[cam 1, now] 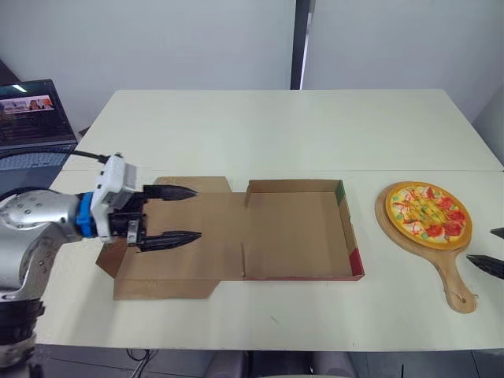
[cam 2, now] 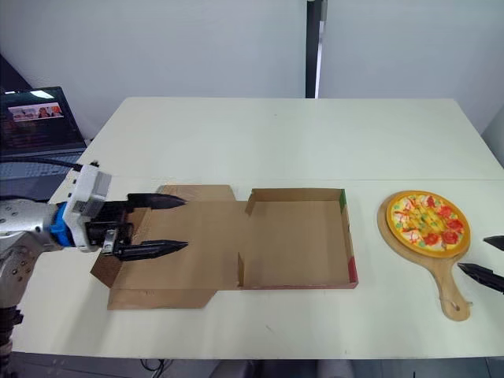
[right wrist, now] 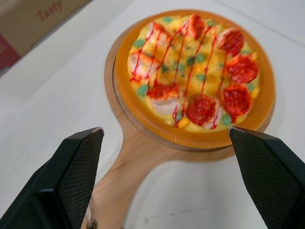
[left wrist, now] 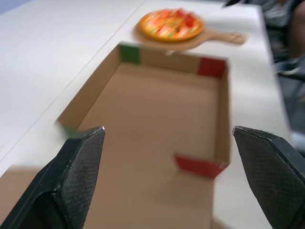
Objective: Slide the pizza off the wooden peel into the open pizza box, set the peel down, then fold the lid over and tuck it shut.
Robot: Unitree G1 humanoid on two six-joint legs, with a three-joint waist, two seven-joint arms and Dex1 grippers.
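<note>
A: What does the head see?
B: The pizza (cam 1: 428,210) sits on the peel (cam 1: 453,276), on the surface (cam 1: 276,126), right of the open box (cam 1: 352,240)
A: Left wrist?
B: Left pincer (left wrist: 169,129) wide open over the lid (cam 1: 197,264)
A: Right wrist?
B: Right pincer (right wrist: 165,130) open, empty, near the peel

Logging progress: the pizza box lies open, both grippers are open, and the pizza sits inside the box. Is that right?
The left eye view shows the pizza on the wooden peel, to the right of the pizza box, not inside it. The rest holds: the box lies open, and the left gripper and right gripper are both open.
</note>
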